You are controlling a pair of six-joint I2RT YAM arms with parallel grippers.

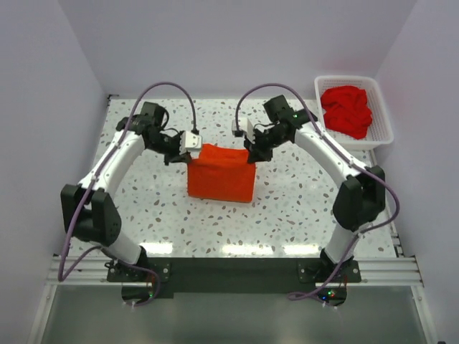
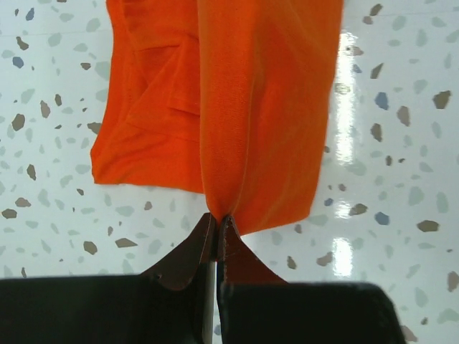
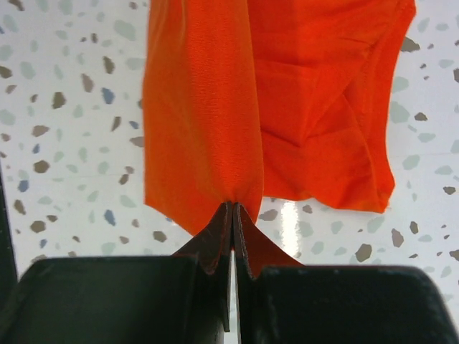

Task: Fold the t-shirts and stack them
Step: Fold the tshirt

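Observation:
A bright orange-red t-shirt point(image 1: 221, 175) hangs between both grippers over the middle of the speckled table, its lower part resting on the surface. My left gripper point(image 1: 193, 149) is shut on the shirt's upper left corner, and in the left wrist view the gripper point(image 2: 217, 217) pinches the orange cloth point(image 2: 258, 107) at its tips. On the other side my right gripper point(image 1: 250, 150) is shut on the upper right corner; in the right wrist view the gripper point(image 3: 234, 208) shows cloth point(image 3: 208, 107) bunched at the closed tips. Deeper red t-shirts point(image 1: 346, 110) lie crumpled in the basket.
The white lattice basket point(image 1: 381, 115) stands at the back right of the table, against the right wall. White walls close in the table on the left, back and right. Both arm bases sit at the near edge.

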